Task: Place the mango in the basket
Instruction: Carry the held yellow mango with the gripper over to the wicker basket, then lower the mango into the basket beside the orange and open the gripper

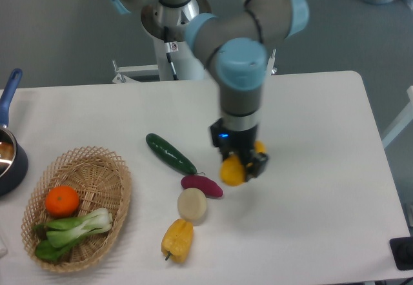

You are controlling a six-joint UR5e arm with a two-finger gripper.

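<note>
From the fixed camera, the gripper (240, 162) is closed on the mango (233, 170), right of the middle of the white tabletop (322, 169). The mango is lifted well clear of the table. It looks to hang tilted, with its long way running from the upper right down to the lower left, and its lower end pokes out under the fingers.

The basket (119, 188) sits well apart, at the left side. It already holds an orange (62, 200) and some bok choy (71, 228). Between the mango and the basket lie a cucumber (170, 153), a purple sweet potato (202, 186), a round pale vegetable (192, 205) and a yellow bell pepper (178, 239).

To do this step well, I think the arm should keep a firm hold, carry the mango high over those things, and lower it into a bare part of the basket before letting go
</note>
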